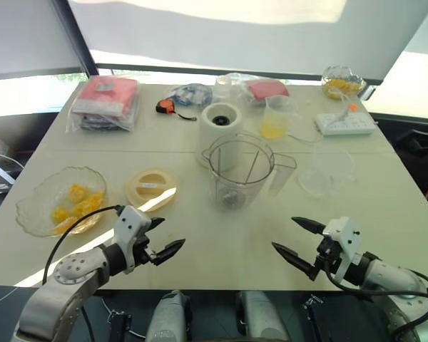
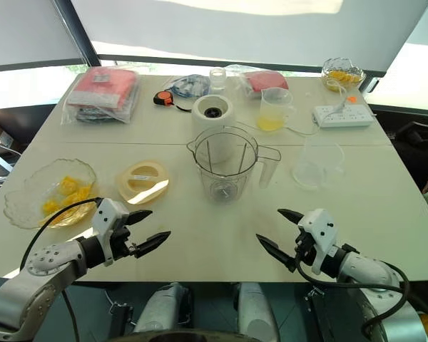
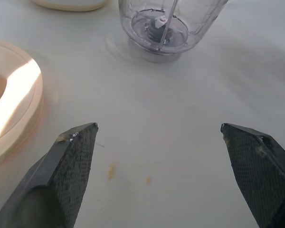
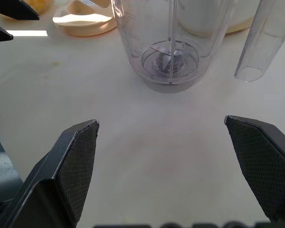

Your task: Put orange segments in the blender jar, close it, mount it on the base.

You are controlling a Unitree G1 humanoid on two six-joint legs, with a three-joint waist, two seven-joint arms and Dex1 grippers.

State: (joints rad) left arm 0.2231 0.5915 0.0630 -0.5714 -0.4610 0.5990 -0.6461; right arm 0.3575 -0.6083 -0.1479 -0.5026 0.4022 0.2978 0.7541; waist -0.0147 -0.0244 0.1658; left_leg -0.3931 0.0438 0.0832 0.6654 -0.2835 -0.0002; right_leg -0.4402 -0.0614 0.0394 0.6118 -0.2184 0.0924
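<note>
From my seat the blender jar [image 1: 239, 171] stands upright and empty in the middle of the table [image 1: 200, 242], its blade bare at the bottom and its handle toward my right side; the base [image 1: 220, 122] stands just behind it, socket up, and the flat cream lid [image 1: 151, 188] lies to its left. The orange segments [image 1: 75, 203] sit in a shallow glass bowl [image 1: 36, 206] near the table's left edge, close to my left arm. I judge the segments will be soft, wet and slippery, so I would pinch one lightly across its thick middle, since a hard squeeze would likely crush it or shoot it out. The jar looks like light, stiff plastic with smooth walls; I would take it by the handle or the rim, never around the ribbed body. The lid seems rigid and light, best lifted by its edge. My left pincer [image 1: 161, 239] hangs just above the table in front of the lid, fingers spread wide, holding and touching nothing. My right pincer [image 1: 298, 240] hangs near the front edge on the jar's other side, equally wide and empty. Both point inward toward the jar, well short of it.
</note>
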